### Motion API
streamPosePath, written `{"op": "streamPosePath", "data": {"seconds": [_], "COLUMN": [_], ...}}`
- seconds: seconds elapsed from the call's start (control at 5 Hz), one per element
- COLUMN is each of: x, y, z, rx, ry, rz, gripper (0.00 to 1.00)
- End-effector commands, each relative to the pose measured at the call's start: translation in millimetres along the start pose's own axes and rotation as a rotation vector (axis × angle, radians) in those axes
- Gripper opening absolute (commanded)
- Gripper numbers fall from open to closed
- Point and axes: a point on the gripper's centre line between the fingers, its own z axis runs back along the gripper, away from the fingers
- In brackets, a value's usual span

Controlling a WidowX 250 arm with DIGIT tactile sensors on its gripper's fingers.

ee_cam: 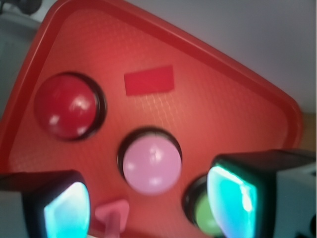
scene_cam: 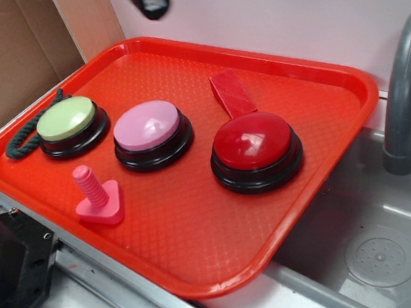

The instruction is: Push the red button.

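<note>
The red button (scene_cam: 254,143) was seen resting on the right part of the red tray (scene_cam: 202,257), its glossy dark dome on a round black base. Just behind it a flat red block (scene_cam: 233,93) was laid, and to its left a pink button (scene_cam: 148,126) and a green button (scene_cam: 66,118) were lined up. The gripper (ee_cam: 151,210) was held high above the tray, touching nothing, with its fingers (ee_cam: 233,196) spread apart and nothing between them. A pink screw-shaped toy (scene_cam: 96,194) was placed in front of the pink button.
</note>
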Motion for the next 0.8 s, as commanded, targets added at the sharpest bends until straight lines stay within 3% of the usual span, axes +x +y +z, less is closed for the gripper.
{"op": "streamPosePath", "data": {"seconds": [0.0,0.2,0.4,0.6], "x": [8.8,12.1,14.6,14.6], "y": [-35.2,-54.5,-59.0,-59.0], "z": [-13.3,-24.2,-8.4,-8.4], "rx": [-0.014,-0.049,0.008,0.008], "ry": [-0.098,-0.140,-0.185,-0.185], "rz": [-0.111,-0.146,-0.322,-0.322], "gripper": [1.00,1.00,1.00,1.00]}}
